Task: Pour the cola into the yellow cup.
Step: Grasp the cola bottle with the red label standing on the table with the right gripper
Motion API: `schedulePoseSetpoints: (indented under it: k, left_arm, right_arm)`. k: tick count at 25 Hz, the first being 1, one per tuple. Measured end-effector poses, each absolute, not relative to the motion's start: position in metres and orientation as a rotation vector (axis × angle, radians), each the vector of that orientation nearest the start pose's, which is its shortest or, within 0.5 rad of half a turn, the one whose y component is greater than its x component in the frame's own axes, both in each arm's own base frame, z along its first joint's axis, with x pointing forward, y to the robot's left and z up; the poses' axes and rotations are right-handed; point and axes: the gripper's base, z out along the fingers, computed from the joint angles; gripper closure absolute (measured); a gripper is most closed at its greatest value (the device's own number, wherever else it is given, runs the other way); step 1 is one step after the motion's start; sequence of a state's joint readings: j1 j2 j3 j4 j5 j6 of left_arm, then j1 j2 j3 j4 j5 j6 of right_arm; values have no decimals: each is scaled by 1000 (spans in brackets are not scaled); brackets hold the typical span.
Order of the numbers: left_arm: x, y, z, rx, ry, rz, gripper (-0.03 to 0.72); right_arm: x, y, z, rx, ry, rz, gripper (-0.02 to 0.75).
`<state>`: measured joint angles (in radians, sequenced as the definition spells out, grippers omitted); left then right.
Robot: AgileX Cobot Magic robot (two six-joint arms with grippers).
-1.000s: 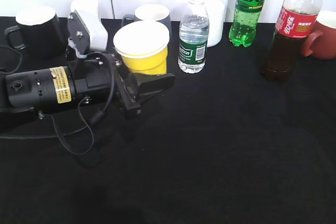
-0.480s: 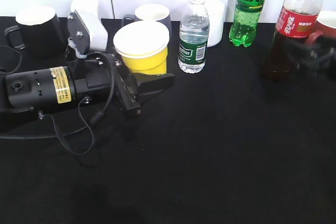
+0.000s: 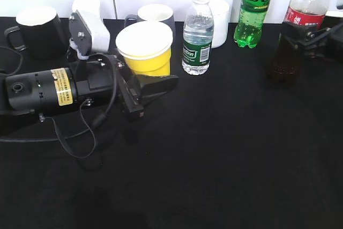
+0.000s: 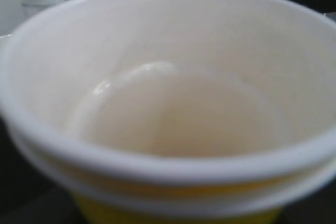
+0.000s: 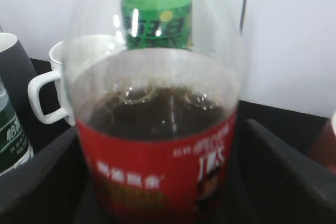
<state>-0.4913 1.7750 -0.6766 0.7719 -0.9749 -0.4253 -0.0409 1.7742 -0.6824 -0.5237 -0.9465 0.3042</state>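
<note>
My left gripper [image 3: 155, 87] clasps the yellow cup [image 3: 144, 48], centre-left of frame. Upper right, my right gripper [image 3: 300, 38] brackets the cola [image 3: 296, 28], red label with white lettering unreadable; grip unclear.

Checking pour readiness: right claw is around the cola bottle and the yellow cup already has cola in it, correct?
Not quite. The right claw does flank the cola bottle, but the yellow cup is empty: the left wrist view shows its bare white inside.
</note>
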Motion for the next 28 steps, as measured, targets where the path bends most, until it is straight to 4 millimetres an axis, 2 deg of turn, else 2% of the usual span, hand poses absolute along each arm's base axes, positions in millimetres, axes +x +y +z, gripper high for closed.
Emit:
schedulePoseSetpoints:
  k: [6, 8, 11, 19, 23, 28]
  left_arm:
    - [257, -197, 176, 926, 1554, -841, 246]
    - [257, -197, 176, 926, 1554, -841, 246]
    - [257, -197, 176, 926, 1554, -841, 247]
    - [257, -197, 176, 926, 1554, -841, 247]
    - [257, -197, 176, 926, 1554, -841, 247]
    - [257, -197, 176, 926, 1554, -841, 247]
  right_arm:
    - [345, 25, 177, -302, 1675, 347, 80]
    - [348, 26, 172, -314, 1682, 358, 92]
    - [352, 28, 175, -336, 1651, 369, 116]
    - [354, 29, 167, -333, 1653, 386, 143]
    - [354, 29, 167, -333, 1651, 386, 243]
    - [355, 29, 167, -334, 1639, 394, 244]
